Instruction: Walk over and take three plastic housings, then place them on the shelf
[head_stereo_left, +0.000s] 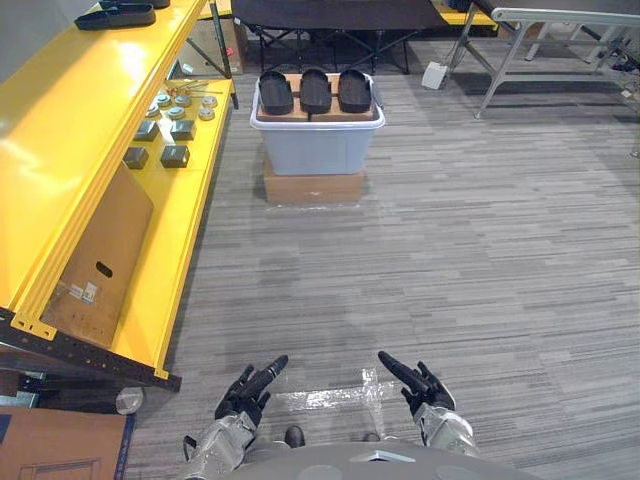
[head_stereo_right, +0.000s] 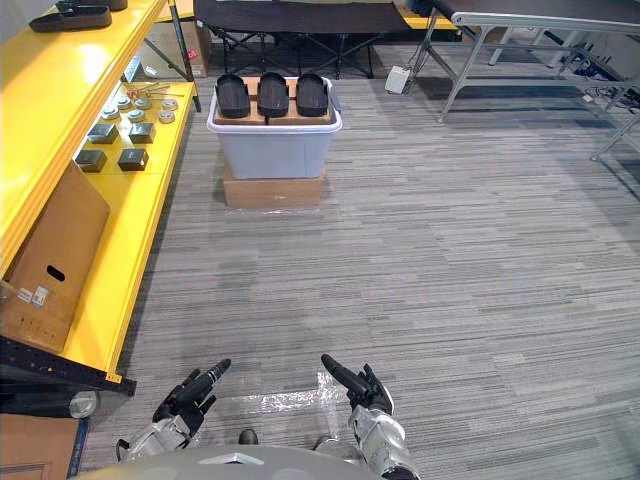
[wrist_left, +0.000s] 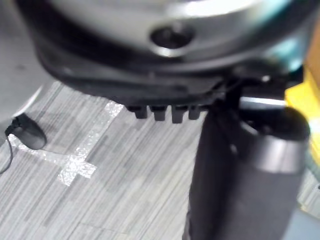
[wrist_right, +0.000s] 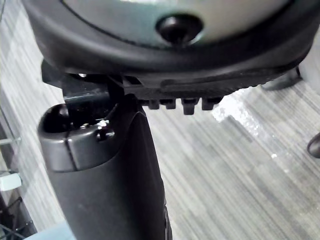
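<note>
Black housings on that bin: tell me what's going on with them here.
Nothing is picked up yet. The three black plastic housings lie side by side atop the pale grey plastic bin, which stands on a flat cardboard box ahead of the robot. Its left hand and right hand hang low, both open and empty. The yellow metal shelf runs along its left.

Three black plastic housings lie far ahead on one pale bin over one cardboard box, and the yellow shelf at left carries four dark square blocks and one cardboard sheet
</note>
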